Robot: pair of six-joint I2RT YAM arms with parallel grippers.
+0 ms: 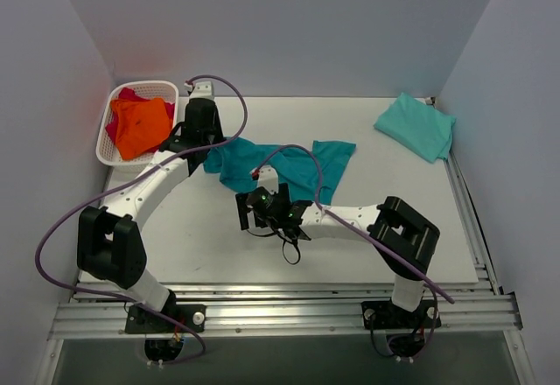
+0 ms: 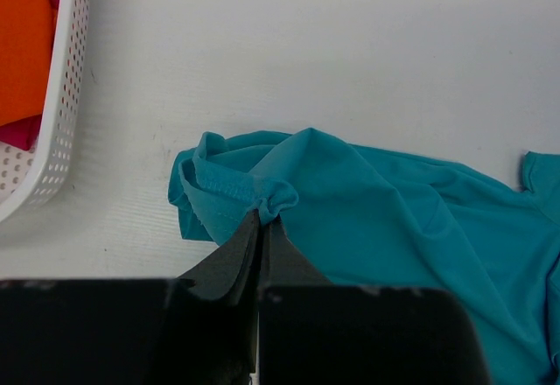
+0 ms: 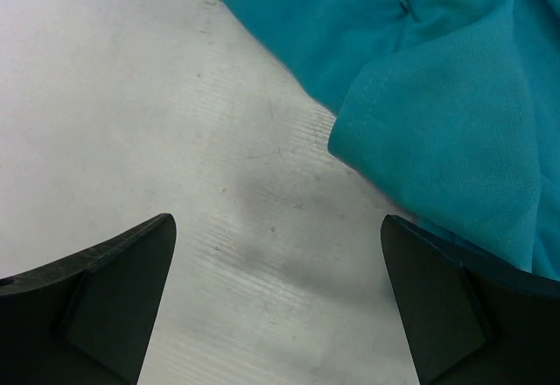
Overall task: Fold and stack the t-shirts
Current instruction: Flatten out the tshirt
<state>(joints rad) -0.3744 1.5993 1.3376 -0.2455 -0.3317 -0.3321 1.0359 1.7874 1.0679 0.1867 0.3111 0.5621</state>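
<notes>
Left pincer (image 2: 261, 223) tight on a puckered hem of the crumpled teal t-shirt (image 2: 394, 219); right pincer (image 3: 276, 232) wide apart, empty.

teal shirt (image 1: 293, 171), mint shirt (image 1: 416, 125), orange shirt (image 1: 143, 127)

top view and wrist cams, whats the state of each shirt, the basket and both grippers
deep teal t-shirt: crumpled, unfolded
mint-green t-shirt: folded, at far right
orange t-shirt: in the basket, on top
magenta-red t-shirt: in the basket, under the orange
white basket: holding two shirts
left gripper: shut on the teal shirt's edge
right gripper: open, holding nothing
</notes>
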